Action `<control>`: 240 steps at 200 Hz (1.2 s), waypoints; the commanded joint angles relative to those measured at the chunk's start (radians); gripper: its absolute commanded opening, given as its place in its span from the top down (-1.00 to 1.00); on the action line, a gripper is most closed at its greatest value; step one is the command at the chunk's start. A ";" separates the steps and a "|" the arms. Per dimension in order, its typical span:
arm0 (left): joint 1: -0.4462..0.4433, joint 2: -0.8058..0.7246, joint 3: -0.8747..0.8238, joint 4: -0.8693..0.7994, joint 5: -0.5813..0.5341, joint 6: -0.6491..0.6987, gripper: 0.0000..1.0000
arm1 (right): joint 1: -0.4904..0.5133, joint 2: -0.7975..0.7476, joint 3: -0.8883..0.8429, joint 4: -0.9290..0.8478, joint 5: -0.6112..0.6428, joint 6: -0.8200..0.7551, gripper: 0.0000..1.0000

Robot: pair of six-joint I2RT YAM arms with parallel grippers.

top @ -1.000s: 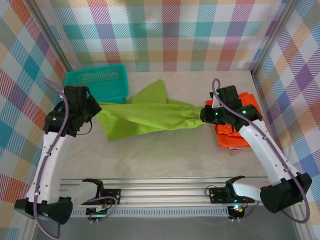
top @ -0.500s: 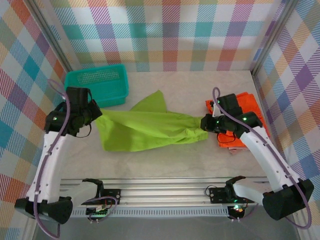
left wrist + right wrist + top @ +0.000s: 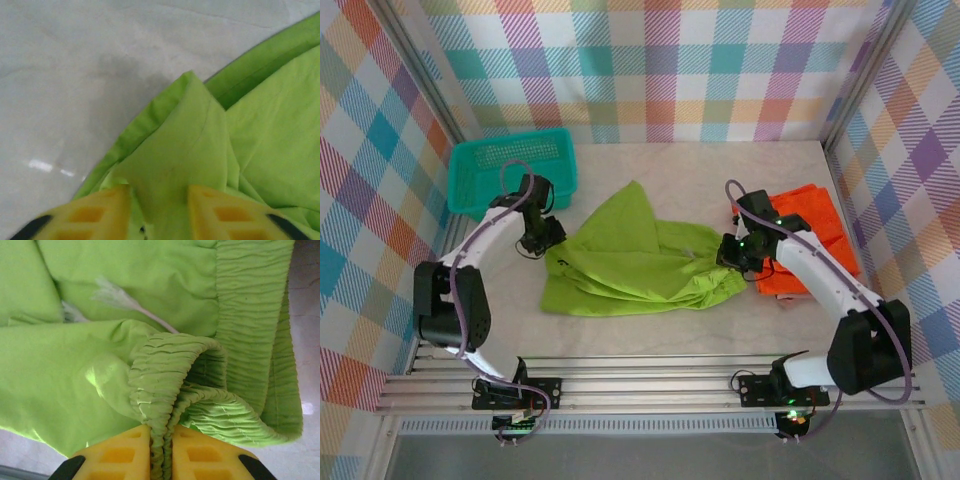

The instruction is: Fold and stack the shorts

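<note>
The pale table (image 3: pixel 650 330) carries lime green shorts (image 3: pixel 640 265), orange shorts (image 3: pixel 825 215) and a teal basket (image 3: pixel 485 160).

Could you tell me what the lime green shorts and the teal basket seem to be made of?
Lime green cloth shorts: thin matte fabric, possibly cotton; they lie in soft folds, with a gathered elastic waistband. Teal mesh basket: apparently moulded plastic, smooth; rigid straight walls and a regular grid of holes.

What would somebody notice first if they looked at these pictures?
The lime green shorts jump out, crumpled in the middle of the table. The right gripper pinches their waistband, and a fold lies between the left gripper's fingers. Bright orange shorts lie at the right, and a teal basket sits back left.
</note>
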 commanded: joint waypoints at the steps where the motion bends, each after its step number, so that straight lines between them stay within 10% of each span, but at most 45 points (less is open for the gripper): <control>1: 0.016 -0.008 0.065 0.052 0.046 -0.035 -0.27 | -0.023 0.037 0.032 0.062 -0.058 0.036 0.66; 38: 0.038 -0.142 -0.019 0.048 0.058 -0.122 -0.99 | -0.029 0.076 0.037 0.093 -0.090 0.045 0.66; 118: 0.264 -0.422 -0.144 -0.041 0.223 -0.241 -1.00 | -0.031 0.141 0.083 0.120 -0.143 0.045 0.67; 169: 0.272 -0.607 -0.493 0.153 0.405 -0.626 -0.75 | -0.032 0.134 0.072 0.128 -0.154 0.054 0.66; 240: 0.271 -0.521 -0.658 0.387 0.454 -0.760 -0.07 | -0.032 0.115 0.050 0.135 -0.156 0.057 0.66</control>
